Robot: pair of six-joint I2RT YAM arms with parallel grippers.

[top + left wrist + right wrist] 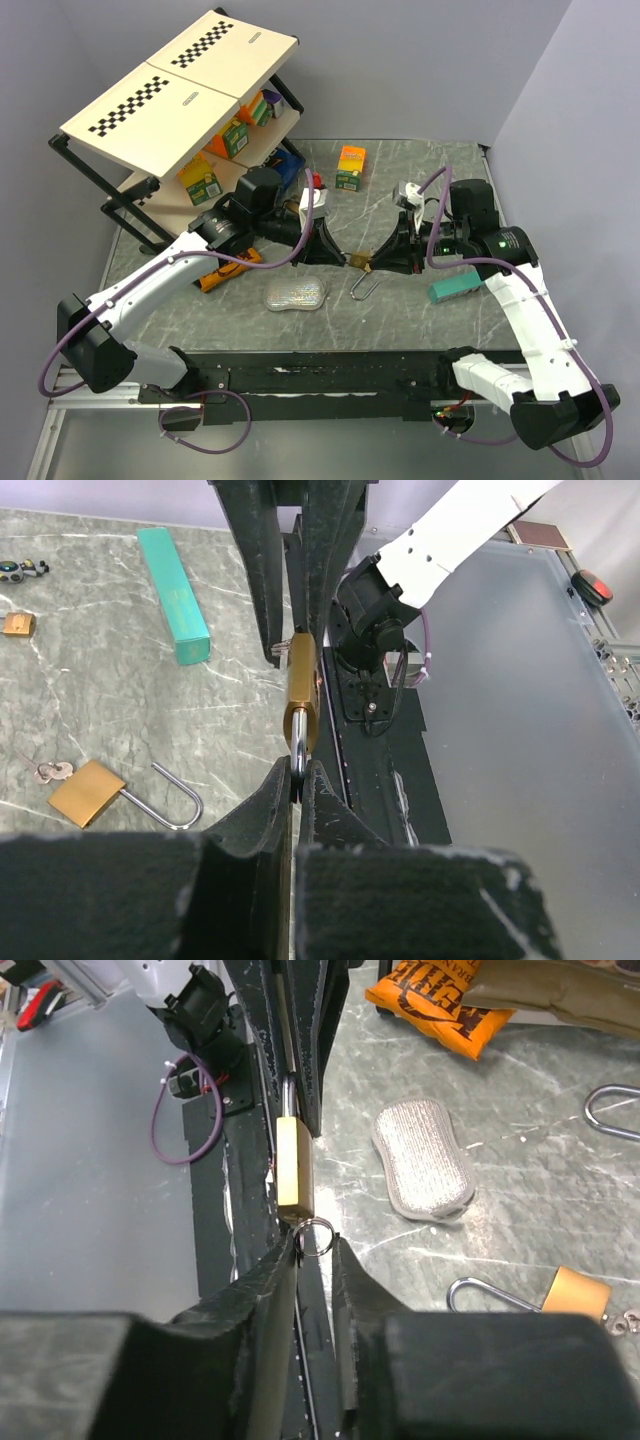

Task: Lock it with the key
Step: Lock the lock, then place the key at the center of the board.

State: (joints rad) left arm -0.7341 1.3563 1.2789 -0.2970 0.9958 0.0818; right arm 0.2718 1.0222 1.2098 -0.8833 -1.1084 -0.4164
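- 2 grippers meet over the middle of the table [430, 180] in the top view. The left gripper [340, 256] and the right gripper [383, 264] point at each other, with the brass padlock [358, 262] between their tips.
- 1 rack [200, 90] at the far left is the only container. Under its checker-marked top, the shelves hold several green-and-orange cartons [203, 180]. 1 more carton [350, 167] stands on the table, apart from the rack.
- 3 loose things lie near the padlock: a silver pad [296, 294], a teal box [455, 288], and a spare padlock [365, 285] with its shackle swung open.
- In the left wrist view, the left fingers [250, 830] are pressed together on the padlock's steel shackle [299, 748], pinching it.
- In the same view, the padlock's brass body is seen edge-on, pointing away from the camera, and its far end sits between the right gripper's fingers.
- 1 small brass lock [18, 625] lies at the left edge of that view, and a few keys [48, 772] lie beside the spare padlock.
- In the right wrist view, a key ring [316, 1237] hangs at the padlock's near end, between the right fingertips [280, 1270].
- The right fingertips stand a narrow gap apart. I cannot tell whether they are gripping anything.
- An orange packet [440, 995] lies beyond the silver pad.
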